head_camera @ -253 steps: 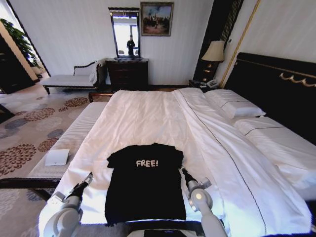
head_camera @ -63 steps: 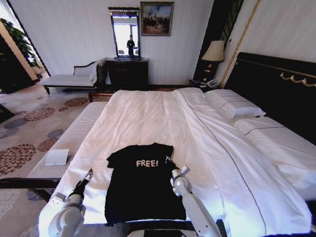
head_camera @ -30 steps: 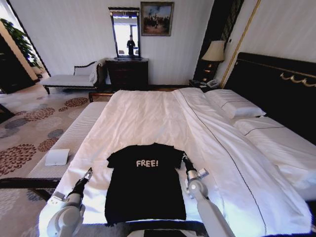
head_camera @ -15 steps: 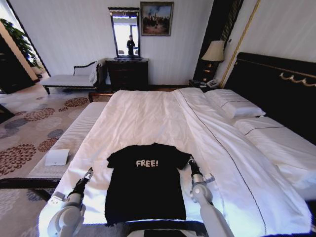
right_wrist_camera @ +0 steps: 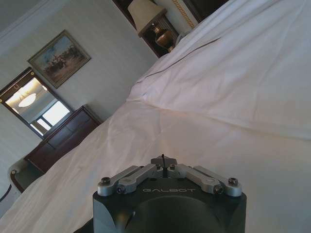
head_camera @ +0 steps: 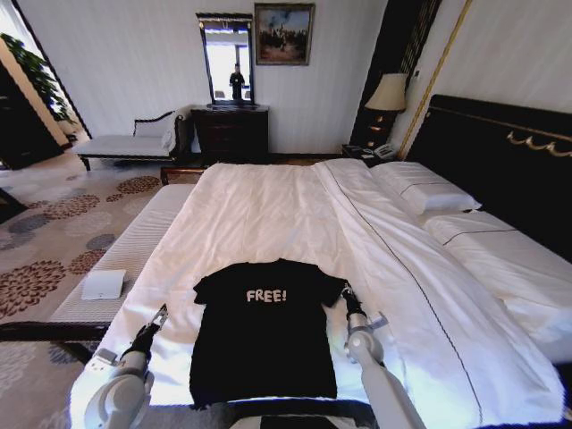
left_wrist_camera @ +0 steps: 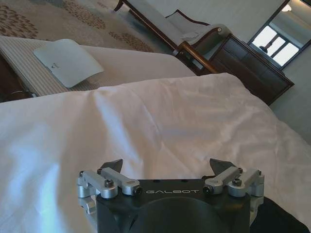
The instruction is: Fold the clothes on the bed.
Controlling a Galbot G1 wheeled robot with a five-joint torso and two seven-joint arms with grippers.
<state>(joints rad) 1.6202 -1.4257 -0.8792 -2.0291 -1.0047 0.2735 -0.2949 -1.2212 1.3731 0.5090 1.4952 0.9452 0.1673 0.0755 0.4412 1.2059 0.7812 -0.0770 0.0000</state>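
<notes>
Far left on the floor: a patterned carpet (head_camera: pixel 54 223), then a striped bench (head_camera: pixel 125 259) along the bed's foot side carrying a flat white pad (head_camera: pixel 104 284).

Next, the left gripper (head_camera: pixel 159 315), parked over white sheet just beside the shirt's left edge, not touching cloth; jaws spread wide in the left wrist view (left_wrist_camera: pixel 167 167), nothing between them.

Centre: a black T-shirt (head_camera: pixel 264 331) printed "FREE!", lying flat and face up on the near edge of the bed (head_camera: pixel 268 214), sleeves out, not yet folded.

Just right of it, the right gripper (head_camera: pixel 344 293) at the tip of the right sleeve; jaws pressed together in the right wrist view (right_wrist_camera: pixel 164 162), but hard to tell whether any black fabric is pinched there or only sheet lies below.

Risks, as a judgement: a pinch that takes the white sheet along with the sleeve would drag bedding into the fold; a thin grip on the sleeve hem could slip and leave the sleeve skewed.

Further right: white pillows (head_camera: pixel 429 192) and the dark headboard (head_camera: pixel 500 152), well apart from the work. Nothing standing in the way near the shirt.
</notes>
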